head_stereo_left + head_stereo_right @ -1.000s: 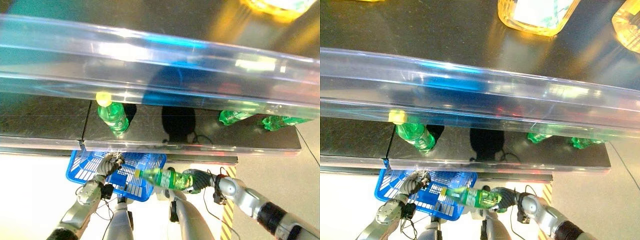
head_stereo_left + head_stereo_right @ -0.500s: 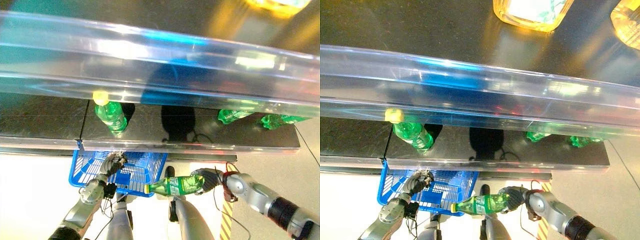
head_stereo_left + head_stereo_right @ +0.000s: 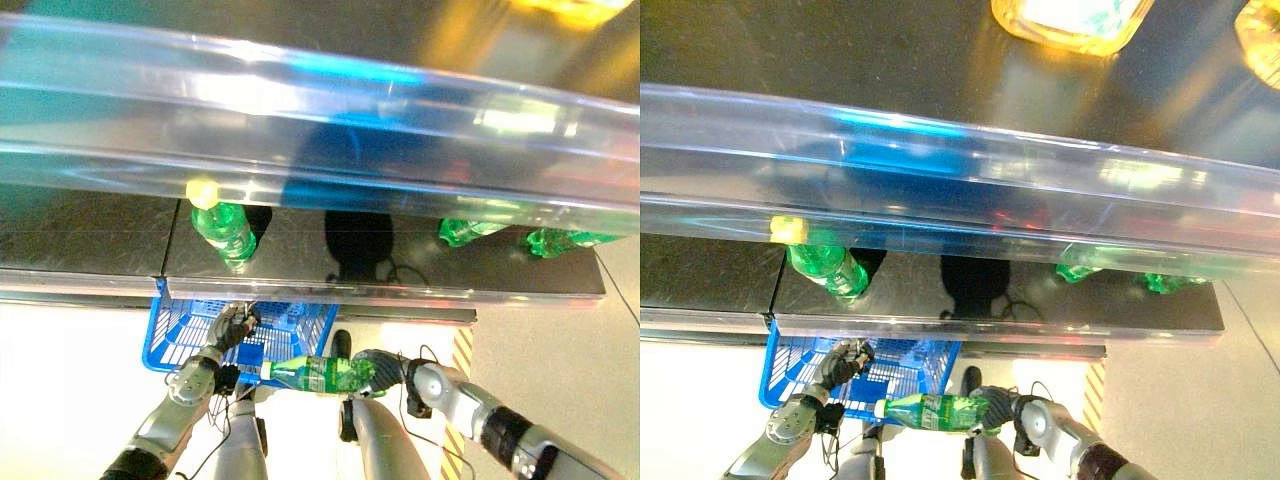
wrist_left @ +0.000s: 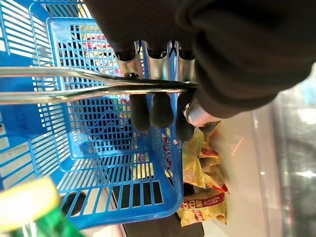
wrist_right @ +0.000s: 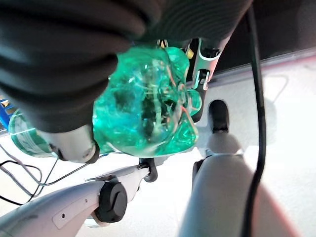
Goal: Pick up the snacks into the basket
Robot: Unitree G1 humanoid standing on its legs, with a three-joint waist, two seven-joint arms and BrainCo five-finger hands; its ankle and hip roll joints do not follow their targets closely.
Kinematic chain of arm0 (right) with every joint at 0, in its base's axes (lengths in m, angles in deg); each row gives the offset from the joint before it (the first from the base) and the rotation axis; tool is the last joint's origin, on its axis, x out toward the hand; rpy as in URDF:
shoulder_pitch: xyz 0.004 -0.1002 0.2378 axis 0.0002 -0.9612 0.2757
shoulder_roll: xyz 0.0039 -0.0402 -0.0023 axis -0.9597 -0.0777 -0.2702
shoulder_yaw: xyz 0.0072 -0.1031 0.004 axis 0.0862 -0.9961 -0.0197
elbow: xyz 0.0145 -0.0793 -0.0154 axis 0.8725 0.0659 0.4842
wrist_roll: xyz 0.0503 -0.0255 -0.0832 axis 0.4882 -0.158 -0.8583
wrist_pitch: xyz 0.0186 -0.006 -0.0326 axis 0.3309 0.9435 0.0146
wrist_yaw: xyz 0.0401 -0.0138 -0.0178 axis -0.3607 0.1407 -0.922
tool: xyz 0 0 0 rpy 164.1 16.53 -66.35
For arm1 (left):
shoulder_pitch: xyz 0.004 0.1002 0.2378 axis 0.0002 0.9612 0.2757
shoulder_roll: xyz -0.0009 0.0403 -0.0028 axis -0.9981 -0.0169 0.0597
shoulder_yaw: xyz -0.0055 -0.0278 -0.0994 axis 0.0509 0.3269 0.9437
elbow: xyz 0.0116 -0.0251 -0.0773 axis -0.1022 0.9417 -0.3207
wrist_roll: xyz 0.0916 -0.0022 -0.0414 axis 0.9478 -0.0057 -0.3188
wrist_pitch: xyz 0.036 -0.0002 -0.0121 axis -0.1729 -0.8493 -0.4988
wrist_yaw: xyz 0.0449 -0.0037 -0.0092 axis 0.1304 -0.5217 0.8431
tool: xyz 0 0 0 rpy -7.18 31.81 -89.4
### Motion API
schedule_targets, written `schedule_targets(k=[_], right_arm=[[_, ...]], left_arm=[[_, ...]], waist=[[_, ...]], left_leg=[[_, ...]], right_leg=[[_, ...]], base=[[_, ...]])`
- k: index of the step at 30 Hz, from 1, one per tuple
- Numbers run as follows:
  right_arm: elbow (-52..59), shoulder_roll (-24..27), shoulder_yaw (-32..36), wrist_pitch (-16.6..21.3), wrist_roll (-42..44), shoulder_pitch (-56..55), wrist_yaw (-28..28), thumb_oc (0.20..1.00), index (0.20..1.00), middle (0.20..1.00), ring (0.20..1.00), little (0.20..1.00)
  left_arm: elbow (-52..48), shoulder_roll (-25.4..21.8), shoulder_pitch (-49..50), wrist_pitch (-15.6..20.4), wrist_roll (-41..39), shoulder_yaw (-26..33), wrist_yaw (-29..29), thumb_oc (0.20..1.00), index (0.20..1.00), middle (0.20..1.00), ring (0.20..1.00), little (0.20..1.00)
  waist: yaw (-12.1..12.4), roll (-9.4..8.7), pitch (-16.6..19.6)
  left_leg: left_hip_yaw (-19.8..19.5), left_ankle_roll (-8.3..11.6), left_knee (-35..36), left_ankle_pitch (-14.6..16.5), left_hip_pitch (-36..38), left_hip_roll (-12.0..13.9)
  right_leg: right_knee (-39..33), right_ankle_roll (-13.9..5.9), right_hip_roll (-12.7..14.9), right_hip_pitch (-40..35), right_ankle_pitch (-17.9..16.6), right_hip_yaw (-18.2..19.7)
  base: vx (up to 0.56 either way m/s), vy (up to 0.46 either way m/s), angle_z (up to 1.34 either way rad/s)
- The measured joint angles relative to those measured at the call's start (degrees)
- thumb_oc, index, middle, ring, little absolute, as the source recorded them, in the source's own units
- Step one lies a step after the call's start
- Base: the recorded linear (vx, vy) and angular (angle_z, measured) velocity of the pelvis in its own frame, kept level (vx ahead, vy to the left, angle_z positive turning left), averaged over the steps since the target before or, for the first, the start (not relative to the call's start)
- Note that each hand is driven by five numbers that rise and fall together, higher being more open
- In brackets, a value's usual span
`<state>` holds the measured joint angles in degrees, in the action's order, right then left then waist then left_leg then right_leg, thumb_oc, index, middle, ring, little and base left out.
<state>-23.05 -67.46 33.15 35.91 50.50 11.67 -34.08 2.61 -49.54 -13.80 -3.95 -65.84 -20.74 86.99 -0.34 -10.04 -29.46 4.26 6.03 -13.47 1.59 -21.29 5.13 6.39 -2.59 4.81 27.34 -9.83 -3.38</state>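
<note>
My left hand (image 3: 230, 330) is shut on the wire handle (image 4: 74, 84) of a blue plastic basket (image 3: 290, 325), which hangs below the shelf's front edge. My right hand (image 3: 385, 370) is shut on the base of a green bottle (image 3: 318, 374) with a yellow cap. The bottle lies level, its cap pointing left at the basket's near rim. In the right wrist view my fingers curl round the bottle's base (image 5: 148, 113). Yellow snack packets (image 4: 200, 163) show beyond the basket wall.
On the dark shelf (image 3: 90, 235) a green bottle (image 3: 222, 228) with a yellow cap stands at the left, and two more green bottles (image 3: 470, 232) are at the right. A clear plastic rail (image 3: 320, 120) runs across above. Yellow containers (image 3: 1070, 20) sit on the upper shelf.
Half a second ago my right hand held the bottle higher and further right; it has since carried it left, so the cap is back at the basket's rim. My left hand keeps the handle.
</note>
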Motion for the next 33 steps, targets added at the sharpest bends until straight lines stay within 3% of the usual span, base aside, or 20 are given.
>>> schedule_targets(k=[7,21,33], right_arm=[[-6.6,-4.1,0.6,-1.8,3.5,2.1,-4.0,0.200,0.200,0.200,0.200,0.200],[-17.5,-13.0,2.2,-4.1,22.0,4.4,-11.0,0.200,0.200,0.200,0.200,0.200],[-17.7,-13.7,1.8,-4.9,23.2,9.6,-13.3,0.200,0.200,0.200,0.200,0.200]], left_arm=[[0.0,1.7,-0.7,-0.1,0.0,-0.7,1.0,0.200,0.200,0.200,0.200,0.200],[0.0,1.4,-1.4,-0.8,-0.6,-3.5,2.3,0.200,0.200,0.200,0.200,0.200],[-0.6,0.5,-2.2,-1.2,-2.9,-6.5,2.9,0.200,0.200,0.200,0.200,0.200]], waist=[[1.2,1.21,-0.8],[2.1,2.25,-1.5],[4.2,2.74,-1.6]], left_leg=[[-0.1,0.00,-0.3,0.0,-0.7,0.0],[-0.9,-0.04,-2.4,0.0,-3.6,-0.4],[-1.4,-0.13,-3.6,0.0,-5.5,-0.8]], right_leg=[[0.6,0.10,0.0,0.9,0.0,0.0],[2.8,0.64,0.6,3.6,0.4,-0.3],[4.6,1.24,1.1,5.5,0.7,-0.4]], base=[[0.00,0.000,0.00],[0.00,0.006,0.02],[0.00,0.003,0.02]])
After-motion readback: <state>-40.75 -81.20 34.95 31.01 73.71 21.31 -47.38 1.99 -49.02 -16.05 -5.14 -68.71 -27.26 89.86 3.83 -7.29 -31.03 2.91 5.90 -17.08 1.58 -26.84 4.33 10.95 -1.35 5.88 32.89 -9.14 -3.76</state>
